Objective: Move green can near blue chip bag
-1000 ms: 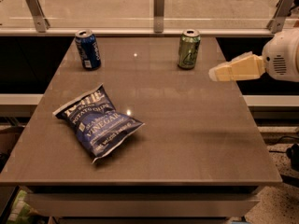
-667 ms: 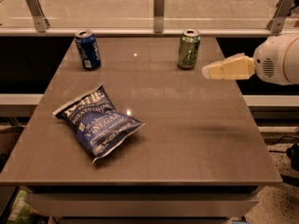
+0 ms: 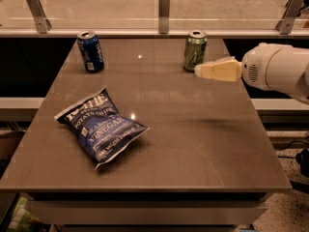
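Camera view: gripper (image 3: 199,70) beside green can (image 3: 195,50); dark blue can (image 3: 91,51) apart.

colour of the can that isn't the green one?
Dark blue can, silver top; camera view. Gripper is beside the green can.

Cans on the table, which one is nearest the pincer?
The green can, at the back right: the pincer hovers just beside its top, on its right. The blue can stands well away at the back left.
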`<action>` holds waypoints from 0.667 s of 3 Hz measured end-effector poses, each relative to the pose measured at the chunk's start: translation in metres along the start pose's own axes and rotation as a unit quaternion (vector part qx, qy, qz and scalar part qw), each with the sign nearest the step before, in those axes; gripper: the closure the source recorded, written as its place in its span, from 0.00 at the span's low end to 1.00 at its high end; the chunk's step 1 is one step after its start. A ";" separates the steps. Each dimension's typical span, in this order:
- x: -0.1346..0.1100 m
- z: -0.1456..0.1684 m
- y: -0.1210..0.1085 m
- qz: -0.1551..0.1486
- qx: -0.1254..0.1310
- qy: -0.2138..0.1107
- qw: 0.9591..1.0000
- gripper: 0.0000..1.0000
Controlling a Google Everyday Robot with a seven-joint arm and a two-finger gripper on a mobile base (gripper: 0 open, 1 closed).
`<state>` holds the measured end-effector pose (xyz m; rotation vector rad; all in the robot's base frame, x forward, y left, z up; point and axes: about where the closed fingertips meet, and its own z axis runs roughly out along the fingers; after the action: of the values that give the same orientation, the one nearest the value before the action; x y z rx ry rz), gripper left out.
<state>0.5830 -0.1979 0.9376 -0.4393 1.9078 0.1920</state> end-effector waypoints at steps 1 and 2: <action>0.000 0.023 -0.001 0.020 0.001 -0.028 0.999 0.00; 0.000 0.041 -0.004 0.038 0.002 -0.055 0.998 0.00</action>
<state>0.6203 -0.1879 0.9225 -0.3473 1.8168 0.2571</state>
